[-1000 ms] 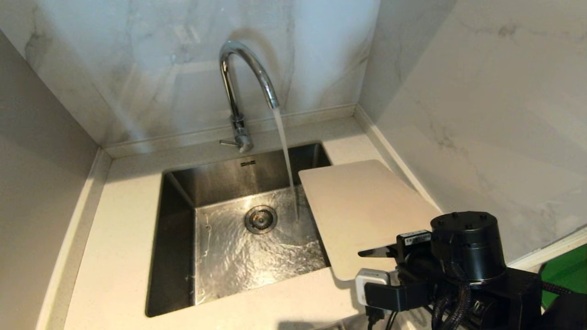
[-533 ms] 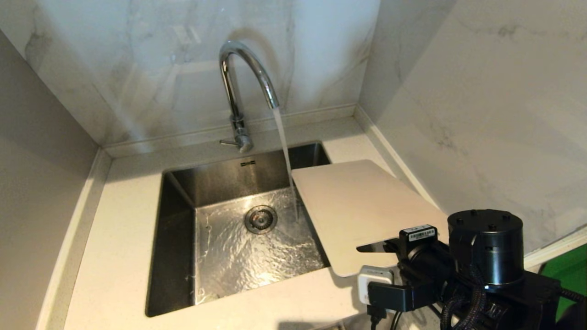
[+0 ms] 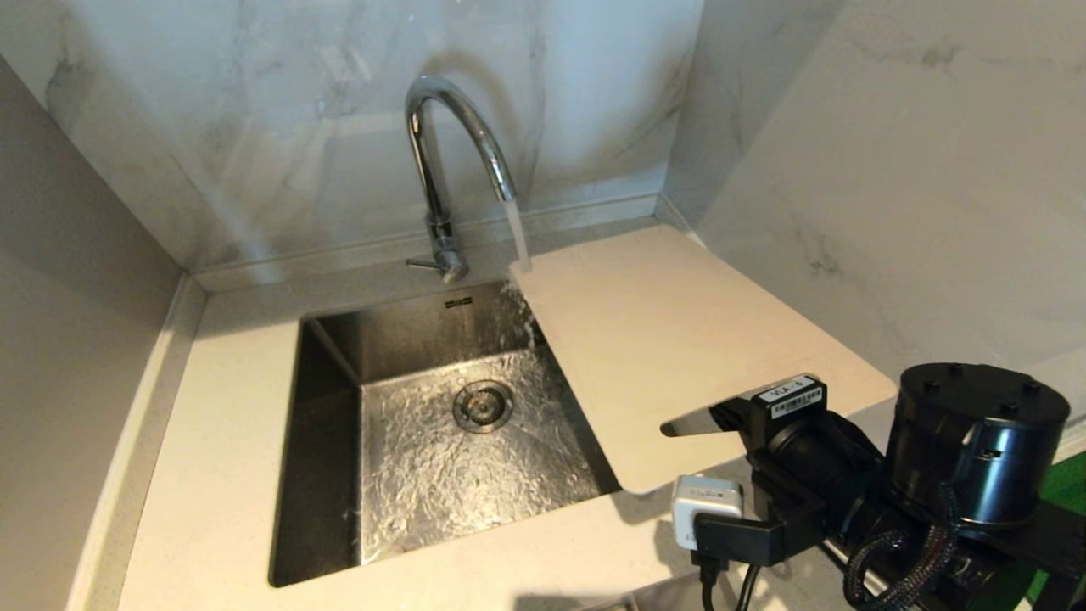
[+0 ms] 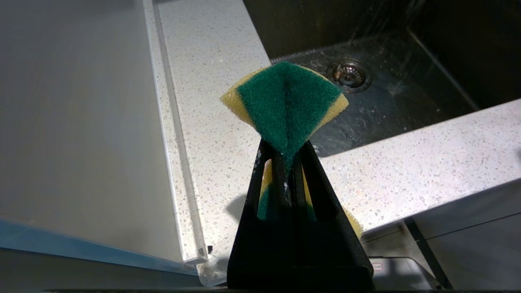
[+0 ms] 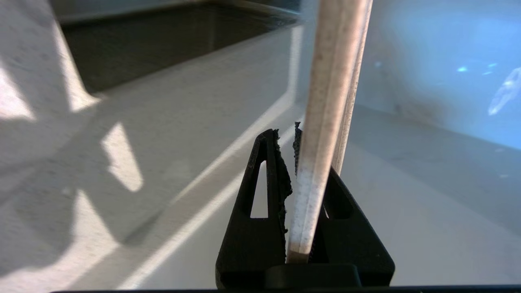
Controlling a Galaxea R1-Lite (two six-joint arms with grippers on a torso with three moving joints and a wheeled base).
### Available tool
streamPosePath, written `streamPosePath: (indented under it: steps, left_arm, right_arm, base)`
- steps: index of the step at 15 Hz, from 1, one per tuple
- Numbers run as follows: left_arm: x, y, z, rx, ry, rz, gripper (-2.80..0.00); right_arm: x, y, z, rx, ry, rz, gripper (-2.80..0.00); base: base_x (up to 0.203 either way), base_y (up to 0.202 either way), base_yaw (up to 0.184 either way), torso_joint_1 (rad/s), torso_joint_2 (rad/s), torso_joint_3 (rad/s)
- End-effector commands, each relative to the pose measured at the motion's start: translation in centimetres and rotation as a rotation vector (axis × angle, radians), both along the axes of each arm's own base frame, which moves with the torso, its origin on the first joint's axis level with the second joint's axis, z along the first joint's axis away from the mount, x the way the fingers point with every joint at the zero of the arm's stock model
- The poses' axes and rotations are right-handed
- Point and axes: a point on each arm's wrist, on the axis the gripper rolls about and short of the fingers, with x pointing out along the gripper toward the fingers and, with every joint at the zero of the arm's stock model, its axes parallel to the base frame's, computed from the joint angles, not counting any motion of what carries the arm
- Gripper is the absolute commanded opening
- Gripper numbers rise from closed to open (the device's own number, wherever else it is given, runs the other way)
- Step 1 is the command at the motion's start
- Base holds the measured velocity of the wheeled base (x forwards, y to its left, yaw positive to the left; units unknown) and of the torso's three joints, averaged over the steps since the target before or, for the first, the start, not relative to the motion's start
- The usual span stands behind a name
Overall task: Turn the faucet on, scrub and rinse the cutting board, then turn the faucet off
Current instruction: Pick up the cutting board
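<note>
Cutting board has risen; gripper label seems legible.

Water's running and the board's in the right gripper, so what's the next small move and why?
Probably shift the board a little further left under the stream. The faucet's water only hits its far corner, so most of the face looks dry. The right gripper grips its edge, and the left gripper holds the sponge ready for scrubbing.
</note>
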Motion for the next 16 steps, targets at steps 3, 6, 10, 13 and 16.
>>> streamPosePath:
  steps: [3, 6, 10, 13, 16]
  left_arm:
    - [0.0, 0.0, 0.0, 0.0, 0.001, 0.002, -2.8]
    - [0.0, 0.0, 0.0, -0.001, 0.001, 0.0, -2.8]
    - [0.0, 0.0, 0.0, -0.001, 0.001, 0.001, -2.8]
    - [0.0, 0.0, 0.0, 0.0, 0.001, 0.001, -2.8]
    - [0.0, 0.0, 0.0, 0.001, 0.001, 0.001, -2.8]
  right_arm:
    - [-1.3, -0.6, 0.4, -0.004, -0.031, 0.047, -2.8]
    - [-2.6, -1.2, -1.4, -0.025, 0.035, 0.097, -2.8]
    - [-3.9, -1.7, -3.2, -0.046, 0.103, 0.122, -2.8]
    - [-4.6, -2.0, -4.4, -0.067, 0.148, 0.144, -2.8]
    - [-5.0, -1.4, -4.4, -0.069, 0.151, 0.189, -2.8]
  base:
    - [0.0, 0.0, 0.0, 0.0, 0.0, 0.0]
    - [0.0, 0.0, 0.0, 0.0, 0.0, 0.0]
    - [0.0, 0.0, 0.0, 0.0, 0.0, 0.0]
    - [0.0, 0.0, 0.0, 0.0, 0.0, 0.0]
    - [0.0, 0.0, 0.0, 0.0, 0.0, 0.0]
